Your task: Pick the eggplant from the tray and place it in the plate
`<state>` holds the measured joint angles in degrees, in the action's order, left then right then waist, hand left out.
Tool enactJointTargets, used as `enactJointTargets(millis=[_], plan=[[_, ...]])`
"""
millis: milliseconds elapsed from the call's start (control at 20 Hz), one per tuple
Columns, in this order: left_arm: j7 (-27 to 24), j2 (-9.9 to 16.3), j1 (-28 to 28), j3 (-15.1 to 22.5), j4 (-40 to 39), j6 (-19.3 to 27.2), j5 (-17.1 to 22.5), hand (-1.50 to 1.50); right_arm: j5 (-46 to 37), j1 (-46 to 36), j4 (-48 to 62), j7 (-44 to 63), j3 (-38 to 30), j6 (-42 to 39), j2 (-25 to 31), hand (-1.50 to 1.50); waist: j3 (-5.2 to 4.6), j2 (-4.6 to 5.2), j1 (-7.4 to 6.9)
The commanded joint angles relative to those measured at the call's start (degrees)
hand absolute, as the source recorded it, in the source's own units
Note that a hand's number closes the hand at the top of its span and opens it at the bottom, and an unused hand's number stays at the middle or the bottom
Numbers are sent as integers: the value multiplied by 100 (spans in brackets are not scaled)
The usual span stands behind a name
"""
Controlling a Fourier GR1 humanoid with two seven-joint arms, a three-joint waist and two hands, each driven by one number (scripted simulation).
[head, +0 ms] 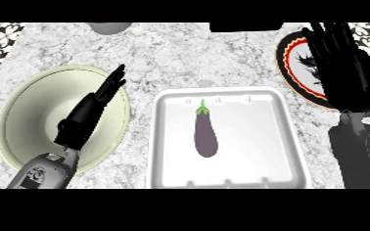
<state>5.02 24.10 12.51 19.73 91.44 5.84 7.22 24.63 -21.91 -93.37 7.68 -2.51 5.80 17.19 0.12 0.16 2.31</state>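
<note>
Near edge of the counter (217, 54): white tray (285, 142) with the eggplant (206, 136) lying lengthwise at its centre, stem away, untouched. Left side: left hand (90, 110), fingers straight, above a pale green bowl (33, 103). Far right corner: right hand (338, 63), fingers extended, over a red-rimmed plate (289, 61). Step: pick not begun; next, a hand must descend over the eggplant and close.

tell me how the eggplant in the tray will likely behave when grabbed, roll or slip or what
The eggplant looks smooth and glossy, so it may slip between fingers. Its rounded, elongated body lies flat on the white tray, so a sideways nudge would probably roll it. It appears firm rather than floppy, likely keeping its shape when lifted.
</note>
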Motion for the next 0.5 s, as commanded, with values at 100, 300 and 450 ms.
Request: enactJointTargets(millis=[100, 300, 450], plan=[[306, -527, -365, -51, -503, 277, 277, 0, -205, -521, 1483, 649, 260, -343, 330, 150, -19, 135, -547], [519, -609, -615, -126, -650, 296, 527, 0, -1629, -570, 1618, 1298, 1554, -1234, 1591, 150, -248, 373, -1121], [613, -922, -865, -225, -931, 356, 868, 0, -2015, -836, 2906, 1823, 1302, -46, 1149, -150, -37, 185, -801]])
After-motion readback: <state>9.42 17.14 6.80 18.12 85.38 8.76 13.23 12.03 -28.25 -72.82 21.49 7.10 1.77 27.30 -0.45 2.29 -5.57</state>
